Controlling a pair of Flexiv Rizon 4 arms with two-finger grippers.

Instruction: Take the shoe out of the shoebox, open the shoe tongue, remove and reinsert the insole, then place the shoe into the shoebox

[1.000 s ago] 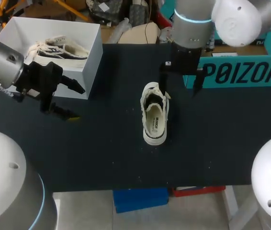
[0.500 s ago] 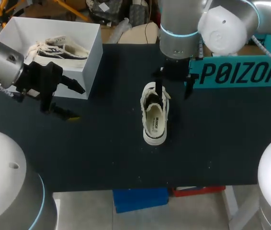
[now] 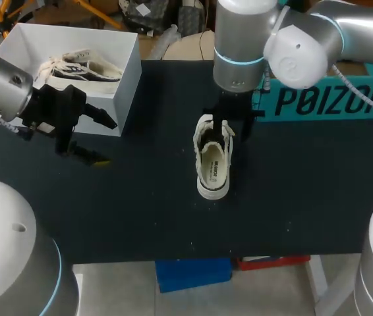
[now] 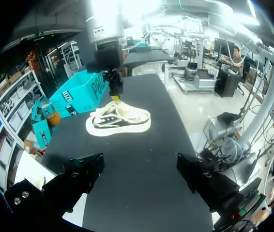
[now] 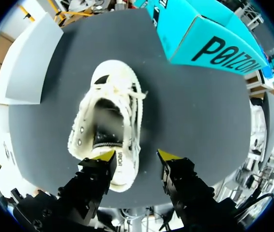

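Note:
A white low-top shoe [image 3: 211, 161] [image 5: 109, 128] lies on the black table, its opening facing up with a black tongue inside. My right gripper [image 3: 231, 126] [image 5: 136, 155] hovers just over it, open. In the right wrist view one yellow fingertip [image 5: 103, 155] is above the shoe's opening and the other is over the table beside it, so the shoe's side wall lies between them untouched. The left wrist view shows the shoe [image 4: 120, 120] ahead with the right gripper [image 4: 114, 98] above it. My left gripper [image 3: 101, 139] [image 4: 139, 174] stands open and holds nothing, beside the white shoebox [image 3: 127, 85].
A second shoe [image 3: 81, 66] lies inside the shoebox at the back left. A teal box [image 3: 331, 99] [image 5: 209, 43] stands on the table at the back right, close behind the right arm.
My right arm has swung left and come over the shoe, and its fingers have drawn closer together. The left arm and the shoe have not moved.

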